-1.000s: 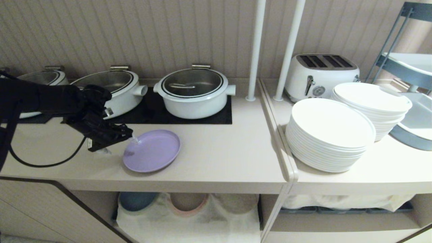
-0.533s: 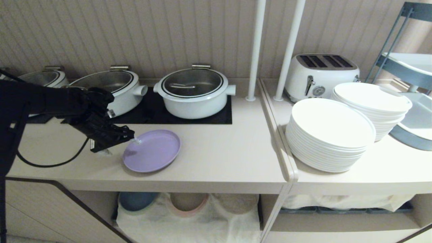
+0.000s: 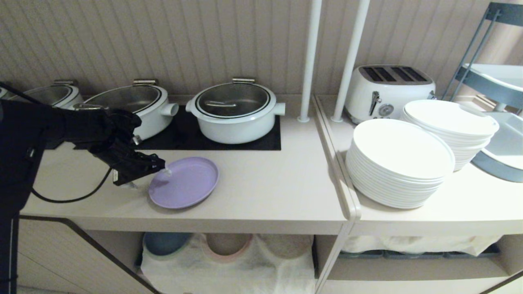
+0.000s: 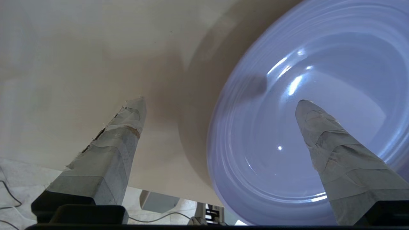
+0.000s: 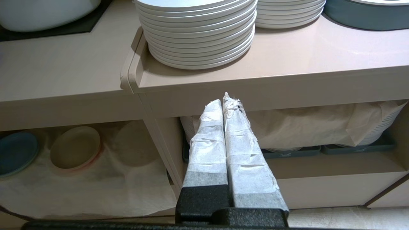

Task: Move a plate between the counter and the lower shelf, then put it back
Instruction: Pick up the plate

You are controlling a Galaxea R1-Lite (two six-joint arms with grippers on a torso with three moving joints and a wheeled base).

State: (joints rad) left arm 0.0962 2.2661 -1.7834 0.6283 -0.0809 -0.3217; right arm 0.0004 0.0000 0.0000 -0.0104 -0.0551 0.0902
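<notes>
Straddling the near-left rim of the plate (image 3: 184, 182) with fingers spread wide, the left gripper (image 3: 149, 176) grips nothing; it lies flat on the counter (image 3: 265, 192).

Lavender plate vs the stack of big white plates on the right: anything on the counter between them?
Head view: bare counter between the plate and the white plates, apart from the raised lip where the two tops meet.

Left claw (image 4: 220, 105) spread wide, angled downward — right claw (image 5: 222, 101) pressed closed, parked.
</notes>
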